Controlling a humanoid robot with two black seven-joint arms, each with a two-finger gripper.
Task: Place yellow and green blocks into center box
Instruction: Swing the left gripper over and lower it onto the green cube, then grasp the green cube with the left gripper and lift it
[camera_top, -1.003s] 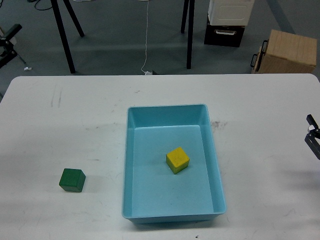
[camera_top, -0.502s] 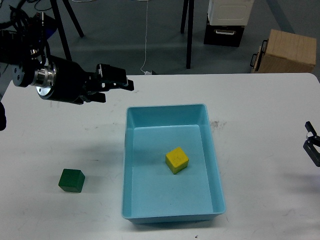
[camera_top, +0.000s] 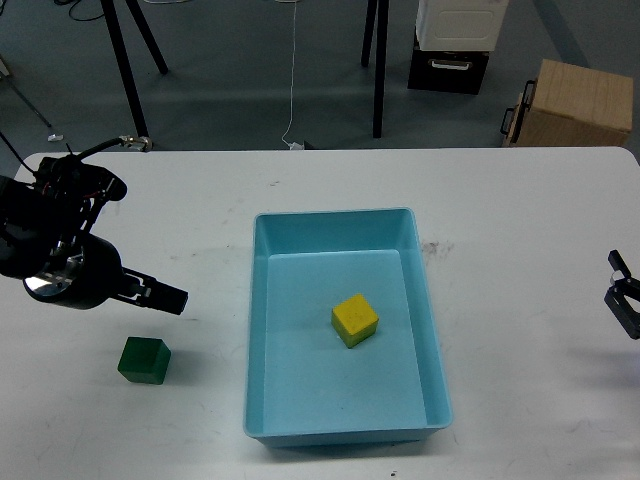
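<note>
One block left: green block (camera_top: 145, 360) sits on the desk (camera_top: 200, 230) left of the box (camera_top: 345, 420), yellow block (camera_top: 355, 320) already inside. My left pincer (camera_top: 170, 298) hangs just above-right of green, spread unclear; right pincer (camera_top: 622, 290) far off at the edge, can't tell either.

Your left gripper (camera_top: 160, 296) hangs just above and right of the green block (camera_top: 144, 360), lower left of frame; open tabletop (camera_top: 180, 220) surrounds the block on every side. To its right, the box (camera_top: 430, 330) wall blocks a low sideways path. Inside, bare floor surrounds the yellow block (camera_top: 355, 320).
</note>
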